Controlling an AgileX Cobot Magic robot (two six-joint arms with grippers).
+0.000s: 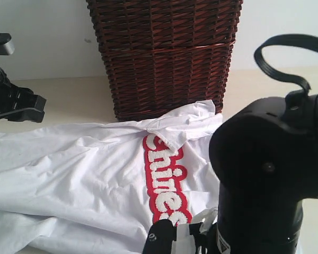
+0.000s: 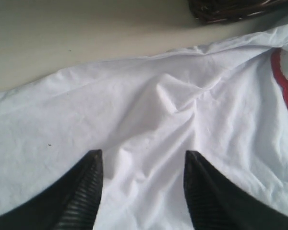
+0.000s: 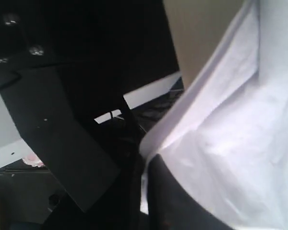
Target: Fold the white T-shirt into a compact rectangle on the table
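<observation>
The white T-shirt (image 1: 85,174) lies spread and wrinkled on the pale table (image 1: 74,100). Its red-banded lettering sits right of centre, and its far edge is just beside the dark wicker basket (image 1: 164,53). At the shirt's near right edge, the right gripper (image 3: 144,173) is pinched closed on a fold of fabric. The left gripper (image 2: 143,154) hangs over the shirt's far left part, jaws apart and holding nothing.

We see the white T-shirt (image 1: 69,169) as soft, matt, creased cloth, its letters (image 1: 167,182) fuzzy and raised. The wicker basket (image 1: 164,53) is rough woven cane with a slight sheen. The bench (image 1: 74,100) looks smooth and matt. The left pincer (image 2: 143,154) is black and finely ribbed.
</observation>
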